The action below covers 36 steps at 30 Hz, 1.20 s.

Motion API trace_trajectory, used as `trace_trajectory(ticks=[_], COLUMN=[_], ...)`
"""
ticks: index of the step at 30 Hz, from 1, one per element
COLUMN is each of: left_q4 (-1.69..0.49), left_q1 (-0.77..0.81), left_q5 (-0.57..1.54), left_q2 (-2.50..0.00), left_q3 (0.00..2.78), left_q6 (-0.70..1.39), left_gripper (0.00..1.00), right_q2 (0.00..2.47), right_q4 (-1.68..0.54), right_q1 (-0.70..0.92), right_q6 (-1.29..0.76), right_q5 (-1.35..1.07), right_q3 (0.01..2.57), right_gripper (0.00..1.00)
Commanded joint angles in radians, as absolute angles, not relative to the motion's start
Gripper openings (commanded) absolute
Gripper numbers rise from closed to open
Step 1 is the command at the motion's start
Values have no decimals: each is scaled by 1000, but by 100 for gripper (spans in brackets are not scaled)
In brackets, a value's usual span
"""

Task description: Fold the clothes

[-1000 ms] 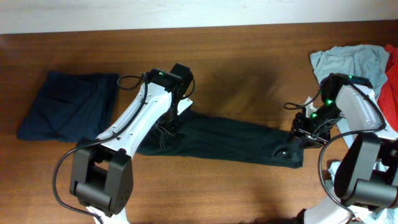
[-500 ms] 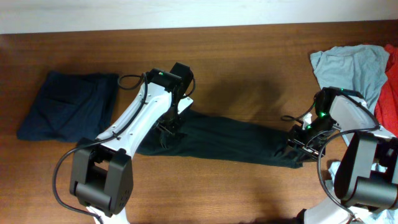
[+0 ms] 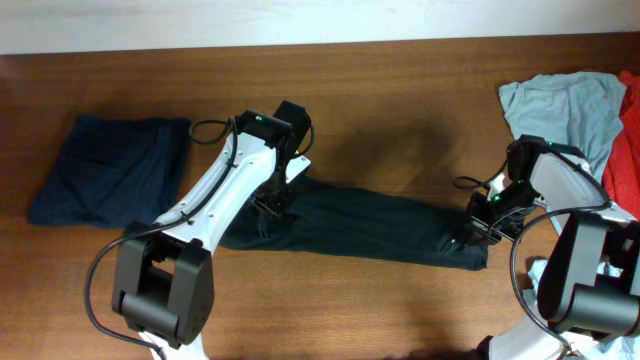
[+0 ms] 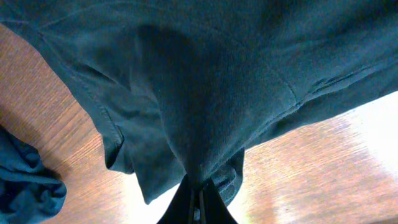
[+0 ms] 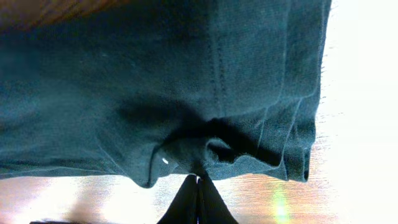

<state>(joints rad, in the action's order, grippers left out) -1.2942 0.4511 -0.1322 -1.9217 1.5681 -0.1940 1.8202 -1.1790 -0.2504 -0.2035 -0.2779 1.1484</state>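
Holding the shirt [image 3: 370, 225] at both ends, you're mid-fold. It lies as a long dark strip on the table [image 3: 400, 80], running from centre-left down toward the right.

The left gripper [image 3: 272, 205] sits on the strip's left end. In its wrist view the fingers [image 4: 185, 210] are pressed together with a peak of cloth drawn up between them, so it's pinching shirt. The right gripper [image 3: 478, 232] is at the right end by the hem, tips also together, with a small fold of cloth caught in them.

The navy garment [image 3: 110, 168] lies flat and squared at far left, well apart; it looks done. The blue garment [image 3: 560, 105] and red garment [image 3: 628, 150] are heaped at the right edge, not yet folded.

Step, as I judge it: the lengthwise fold is made and the crosswise fold is up. The next move calls for lifting one end and carrying it over onto the other, with both pinches firm and the cloth taut so the layers don't slide. Watch your right pinch: it's shallow and near the edge, so it could slip.
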Motion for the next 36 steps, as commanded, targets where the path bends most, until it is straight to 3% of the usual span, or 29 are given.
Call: trace_trajectory(ticks=[1,2,3,4,5,8,12,19,25,29,30,36], left_q4=[-1295,-1295,-1295,-1295,-1295,-1295,-1295,-1295,-1295,-1295,-1295,-1296], left_q1=[444,444,444,444,444,444,444,444,444,444,444,444], left_q5=[-144,-144,-144,-144,-144,-144,-144,-144,-144,-144,-144,-147], left_q2=[-1899,-1899,-1899,-1899,-1899,-1899,-1899,-1899,-1899,-1899,-1899,-1899], left_q3=[1585,1585,1585,1585,1585,1585,1585,1585,1585,1585,1585,1585], left_q6=[-196,-196,-196,-196,-196,-196,-196,-196,-196,-196,-196,-196], left_gripper=[2,2,2,2,2,2,2,2,2,2,2,2], right_q2=[1784,1783,1783,1785,1787,1787,1787,1787,1787,1786,1785,1765], right_q4=[-1199,-1212,-1227,-1240,-1251,-1247,-1169,-1112,-1103,-1110,-1110,-1139], right_q1=[-249,-249,-249,-249,-249,-249,-249,-249,-249,-250,-251,-258], right_q6=[-172,-173,-173,-173,-173,-173,-188,-270,-331,-330,-321,-275], right_q5=[-276,-277,-276,-274,-272,-273,-273,-265,-194,-193,-194,-194], right_q3=[1217,1228,1229,1229,1226,1195,1118,1098,1097,1098,1100,1172], right_gripper=[4,4,25,55,66,70,69,45,44,9,4,4])
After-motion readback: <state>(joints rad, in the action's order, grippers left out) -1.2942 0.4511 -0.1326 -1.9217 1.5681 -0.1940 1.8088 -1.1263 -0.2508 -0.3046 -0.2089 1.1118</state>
